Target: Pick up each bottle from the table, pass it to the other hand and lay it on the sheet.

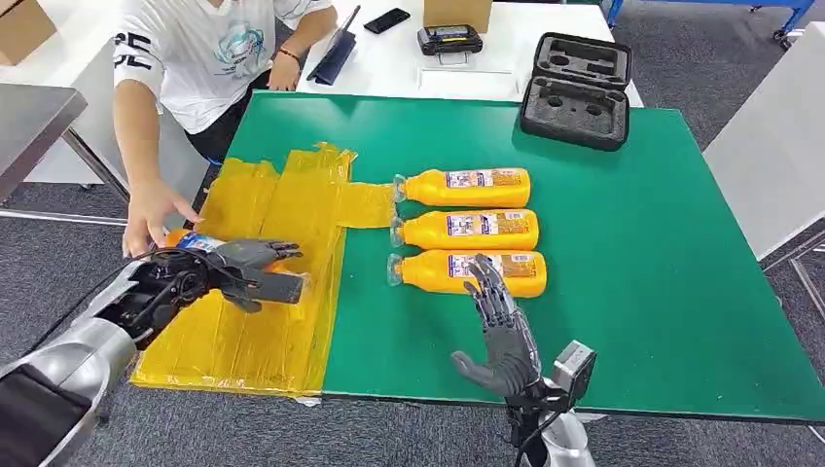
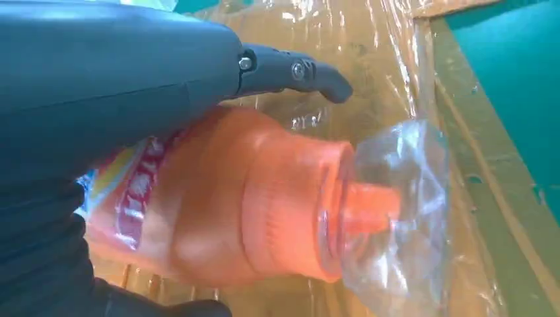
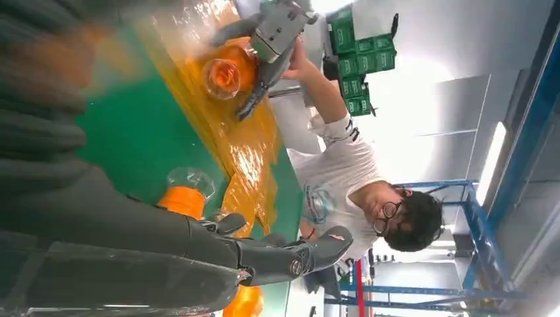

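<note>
— So, what has your left hand got?

— My left hand (image 1: 229, 272) holds nothing; its fingers are open over an orange bottle (image 1: 199, 243). It lies on its side on the yellow sheet (image 1: 282, 214). From my left wrist I see its shoulder and its clear cap (image 2: 396, 205) pointing out past my fingers (image 2: 297, 71), with the crinkled sheet just beyond.

— And the right hand?

— My right hand (image 1: 501, 331) holds nothing. Its fingers are straight and spread, and their tips lie over the label of the nearest bottle (image 1: 467, 273); whether they touch it I cannot tell.

— Where are the other bottles?

— Three lie on their sides on the green table (image 1: 632, 243), in a row leading away from my right hand, caps toward the sheet. Beyond the nearest one comes the middle bottle (image 1: 465, 230), then the far bottle (image 1: 462, 188), whose cap touches a flap of the sheet.

— Anyone close by?

— A person in a white shirt (image 1: 209, 49) stands past my left hand, at the table's far corner. The person's hand (image 1: 151, 214) rests at the sheet's outer edge, just beside the bottle under my left hand. Well beyond my right hand, an open black foam case (image 1: 576, 89) sits at the far edge of the green top.
</note>
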Tool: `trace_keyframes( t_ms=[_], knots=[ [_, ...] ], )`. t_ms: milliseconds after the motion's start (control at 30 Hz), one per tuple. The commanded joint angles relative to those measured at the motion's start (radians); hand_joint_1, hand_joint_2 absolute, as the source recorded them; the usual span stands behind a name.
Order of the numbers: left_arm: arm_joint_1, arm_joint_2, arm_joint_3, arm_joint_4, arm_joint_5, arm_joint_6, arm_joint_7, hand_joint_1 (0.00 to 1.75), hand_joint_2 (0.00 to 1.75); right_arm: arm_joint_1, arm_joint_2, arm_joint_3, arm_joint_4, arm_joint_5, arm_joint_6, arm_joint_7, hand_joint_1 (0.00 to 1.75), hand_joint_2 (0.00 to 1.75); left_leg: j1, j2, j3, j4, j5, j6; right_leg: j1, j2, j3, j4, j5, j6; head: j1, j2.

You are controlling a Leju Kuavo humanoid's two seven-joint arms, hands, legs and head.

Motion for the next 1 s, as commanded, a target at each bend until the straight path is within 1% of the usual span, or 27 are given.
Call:
trace_keyframes(
  t_ms=[33,67,133,167,200,267,300,333,367,433,467,533,567,600,667,733,767,833,867,933,1000],
  knots=[
    [-0.052,0.039,-0.032,-0.059,0.056,-0.025,-0.017,0.0,0.0,-0.001,-0.013,-0.008,-0.001,0.003,-0.007,0.012,0.0,1.75,0.001,0.0,0.003,0.0,-0.002,-0.001,0.001,0.0,0.003,0.0,-0.001,-0.001,0.0,0.0],
    [-0.053,0.046,-0.027,-0.079,0.071,-0.027,-0.017,0.0,0.0,0.002,-0.014,-0.007,-0.002,0.004,-0.008,0.014,0.0,1.75,0.001,0.0,0.001,0.0,-0.001,-0.001,0.001,0.0,0.001,0.0,-0.001,-0.001,0.0,0.0],
    [-0.05,0.056,-0.018,-0.106,0.09,-0.032,-0.019,0.0,0.0,0.005,-0.013,-0.009,-0.005,0.006,-0.009,0.016,0.0,1.75,0.001,-0.001,0.006,0.001,-0.004,-0.002,0.001,0.0,0.006,0.001,-0.004,-0.002,0.0,0.0],
    [-0.052,0.061,-0.015,-0.118,0.099,-0.039,-0.02,0.0,0.0,0.006,-0.014,-0.008,-0.007,0.007,-0.009,0.019,0.0,1.75,0.001,0.0,0.002,0.001,-0.002,-0.001,0.001,0.0,0.002,0.0,-0.001,-0.001,0.0,0.0],
    [-0.054,0.072,-0.017,-0.134,0.105,-0.048,-0.02,0.0,0.0,0.006,-0.014,-0.008,-0.008,0.008,-0.009,0.022,0.0,1.75,0.001,0.0,0.005,0.001,-0.003,-0.001,0.001,0.0,0.005,0.0,-0.003,-0.002,0.0,0.0],
    [-0.054,0.086,-0.029,-0.156,0.089,-0.037,0.002,0.0,0.0,0.003,-0.012,-0.008,-0.007,0.011,-0.009,0.029,0.0,1.75,0.001,0.0,0.003,0.001,-0.002,-0.001,0.001,0.0,0.003,0.001,-0.002,-0.001,0.0,0.0],
    [-0.051,0.081,-0.03,-0.156,0.09,-0.04,0.001,0.0,0.0,-0.004,-0.011,-0.007,-0.005,0.011,-0.008,0.034,0.0,1.75,0.001,0.0,0.002,0.0,-0.001,-0.001,0.001,0.0,0.002,0.0,-0.001,-0.001,0.0,0.0],
    [-0.048,0.08,-0.033,-0.158,0.092,-0.046,-0.005,0.0,0.0,-0.011,-0.01,-0.007,0.0,0.012,-0.008,0.038,0.0,1.75,0.0,0.0,0.001,0.0,-0.001,-0.001,0.001,0.0,0.001,0.0,-0.001,-0.001,0.0,0.0],
    [-0.05,0.083,-0.044,-0.164,0.091,-0.059,-0.014,0.0,0.0,-0.02,-0.011,-0.006,0.007,0.013,-0.009,0.042,0.0,1.75,0.001,0.0,0.007,0.001,-0.004,-0.001,0.001,0.001,0.007,0.001,-0.003,-0.002,0.0,0.0],
    [-0.056,0.098,-0.058,-0.182,0.093,-0.077,-0.023,0.0,0.0,-0.03,-0.013,-0.007,0.018,0.012,-0.012,0.044,0.0,1.75,0.0,0.0,0.001,0.0,0.0,0.0,0.0,0.0,0.001,0.0,0.0,-0.001,0.0,0.0],
    [-0.058,0.108,-0.061,-0.196,0.101,-0.086,-0.035,0.0,0.0,-0.032,-0.014,-0.006,0.022,0.011,-0.012,0.044,0.0,1.75,0.001,0.001,0.003,0.001,-0.002,-0.001,0.001,0.001,0.003,0.0,-0.001,-0.001,0.0,0.0],
    [-0.052,0.137,-0.057,-0.23,0.128,-0.104,-0.052,0.0,0.0,-0.028,-0.016,-0.004,0.025,0.012,-0.01,0.045,0.0,1.75,0.001,0.001,0.001,0.0,-0.001,-0.001,0.001,0.001,0.001,0.0,0.0,-0.001,0.0,0.0],
    [-0.045,0.143,-0.035,-0.242,0.17,-0.115,-0.091,0.0,0.0,-0.028,-0.017,-0.004,0.027,0.012,-0.01,0.044,0.0,1.75,0.001,0.001,0.006,0.001,-0.004,-0.001,0.001,0.001,0.006,0.001,-0.003,-0.002,0.0,0.0],
    [-0.036,0.148,-0.016,-0.257,0.194,-0.108,-0.107,0.0,0.0,-0.028,-0.017,-0.004,0.028,0.013,-0.012,0.044,0.0,1.75,0.001,0.002,0.003,0.0,-0.002,-0.001,0.001,0.002,0.003,0.0,-0.001,-0.001,0.0,0.0],
    [-0.036,0.148,-0.016,-0.257,0.194,-0.108,-0.107,0.0,0.0,-0.028,-0.017,-0.004,0.028,0.013,-0.012,0.044,0.0,1.75,0.001,0.002,0.004,0.001,-0.003,-0.001,0.001,0.003,0.004,0.0,-0.002,-0.001,0.0,0.0],
    [-0.036,0.148,-0.016,-0.257,0.194,-0.108,-0.107,0.0,0.0,-0.028,-0.017,-0.004,0.028,0.013,-0.012,0.044,0.0,1.75,0.001,0.001,0.002,0.0,-0.001,-0.001,0.001,0.0,0.002,0.0,-0.001,-0.001,0.0,0.0],
    [-0.036,0.148,-0.016,-0.257,0.194,-0.108,-0.107,0.0,0.0,-0.028,-0.017,-0.004,0.028,0.013,-0.012,0.044,0.0,1.75,0.001,0.001,0.005,0.0,-0.002,-0.001,0.001,0.0,0.005,0.0,-0.002,-0.001,0.0,0.0],
    [-0.033,0.148,-0.015,-0.262,0.197,-0.106,-0.106,0.0,0.0,-0.028,-0.017,-0.004,0.027,0.013,-0.012,0.044,0.0,1.75,0.001,0.001,0.002,0.0,-0.001,-0.001,0.001,0.001,0.002,-0.001,0.0,-0.001,0.0,0.0],
    [-0.033,0.148,-0.015,-0.262,0.197,-0.106,-0.106,0.0,0.0,-0.028,-0.017,-0.004,0.027,0.013,-0.012,0.044,0.0,1.75,0.001,0.001,0.005,0.0,-0.002,-0.001,0.001,0.001,0.005,0.0,-0.002,-0.001,0.0,0.0],
    [-0.033,0.148,-0.015,-0.262,0.197,-0.106,-0.106,0.0,0.0,-0.028,-0.017,-0.004,0.027,0.013,-0.012,0.044,0.0,1.75,0.0,0.0,0.002,0.0,-0.001,-0.001,0.0,0.0,0.002,0.0,-0.001,-0.001,0.0,0.0],
    [-0.033,0.148,-0.015,-0.262,0.197,-0.106,-0.106,0.0,0.0,-0.028,-0.017,-0.004,0.027,0.013,-0.012,0.044,0.0,1.75,0.001,0.001,0.003,0.0,-0.001,-0.001,0.001,0.0,0.004,0.0,-0.001,-0.001,0.0,0.0]
  ],
)
